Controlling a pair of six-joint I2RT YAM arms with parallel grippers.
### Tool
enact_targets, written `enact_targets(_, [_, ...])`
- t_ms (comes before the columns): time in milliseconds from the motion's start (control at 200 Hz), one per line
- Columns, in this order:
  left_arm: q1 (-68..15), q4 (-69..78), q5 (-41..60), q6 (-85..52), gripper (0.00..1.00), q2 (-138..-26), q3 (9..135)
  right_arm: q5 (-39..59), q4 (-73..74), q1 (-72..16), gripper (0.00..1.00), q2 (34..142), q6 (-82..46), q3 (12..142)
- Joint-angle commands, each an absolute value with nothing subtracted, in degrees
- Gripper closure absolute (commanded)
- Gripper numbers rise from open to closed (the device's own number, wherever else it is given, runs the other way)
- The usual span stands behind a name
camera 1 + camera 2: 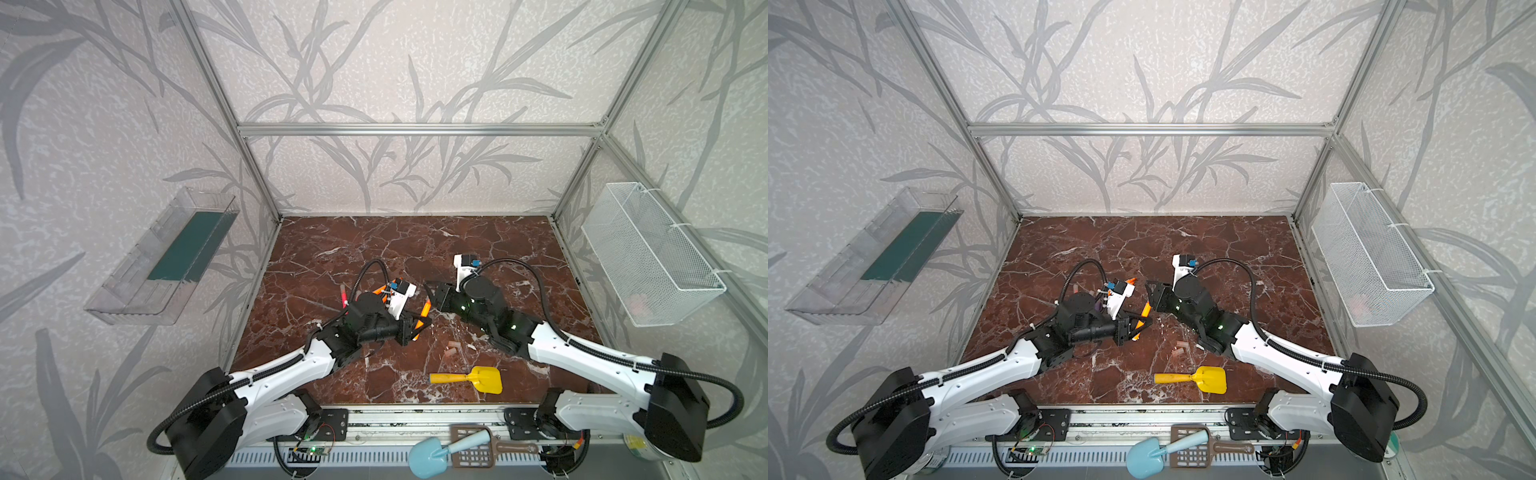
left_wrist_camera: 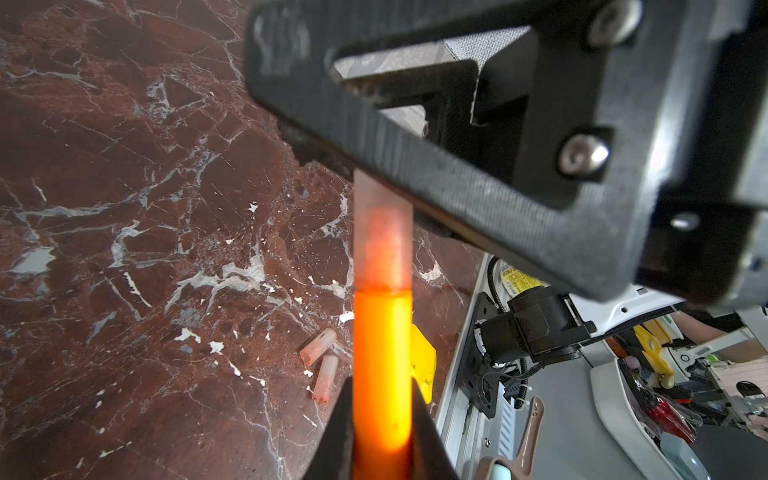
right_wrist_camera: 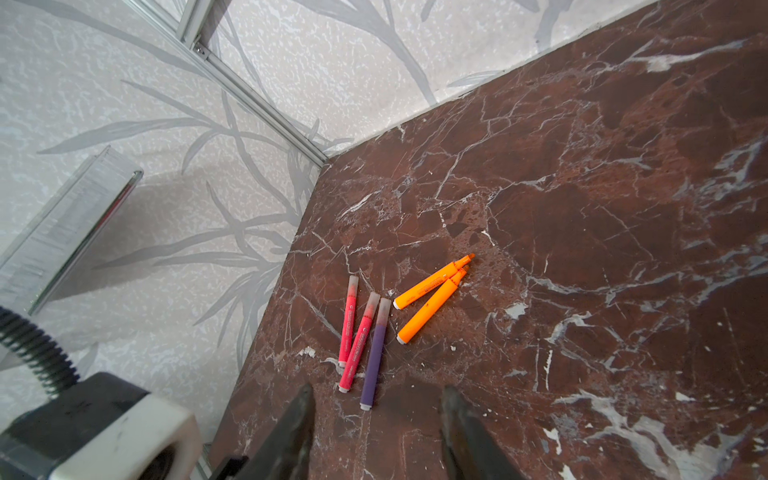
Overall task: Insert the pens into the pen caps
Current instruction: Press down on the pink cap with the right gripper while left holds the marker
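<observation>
Loose caps: two short translucent pinkish plastic tubes (image 2: 318,347) lie nearest.
Left gripper (image 2: 381,436): clamped on slim orange marker pen (image 2: 381,353), translucent cap (image 2: 381,245) fitted.
Axis: capped end points at right gripper (image 3: 377,399), whose jaws stand parted and empty.
Farther: two uncapped orange pens (image 3: 432,282).

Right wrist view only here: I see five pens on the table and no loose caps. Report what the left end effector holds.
Observer: The left end effector is shut on an orange pen, with a cap already over its tip.
Operator: Find spare caps.
Observer: One loose cap and a second cap lie on the table near the yellow shovel, not touching it.
Operator: Place my end effector.
Observer: The right end effector sits right at that held pen's capped end; contact I cannot tell.
</observation>
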State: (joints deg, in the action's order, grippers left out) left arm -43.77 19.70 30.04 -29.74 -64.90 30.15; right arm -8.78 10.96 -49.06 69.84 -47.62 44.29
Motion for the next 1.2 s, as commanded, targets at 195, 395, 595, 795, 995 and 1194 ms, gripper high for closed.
enact_targets(195, [-43.98, 19.47, 29.42, -28.61, 1.00, -63.99, 31.38, -3.87, 14.09, -48.87, 0.76, 70.14, -49.39, 44.49])
enact_targets(395, [-44.02, 19.51, 28.99, -28.60, 1.00, -63.92, 31.38, -1.67, 14.41, -48.95, 0.96, 70.30, -49.94, 43.86])
enact_targets(595, [-43.84, 19.44, 27.67, -29.07, 1.00, -63.11, 30.94, 0.96, 16.64, -49.34, 1.00, 71.63, -52.17, 41.49])
enact_targets(795, [-40.63, 23.51, 29.43, -33.04, 1.00, -62.31, 28.88, -0.56, 20.84, -52.12, 1.00, 71.11, -53.24, 37.39])
enact_targets(995, [-40.09, 21.30, 27.26, -32.16, 1.00, -61.50, 29.07, -6.10, 22.04, -59.19, 1.00, 71.92, -54.14, 36.12])
enact_targets(1194, [-40.48, 12.48, 16.81, -28.76, 1.00, -59.06, 30.19, -11.96, 19.73, -65.37, 1.00, 73.80, -58.23, 36.72])
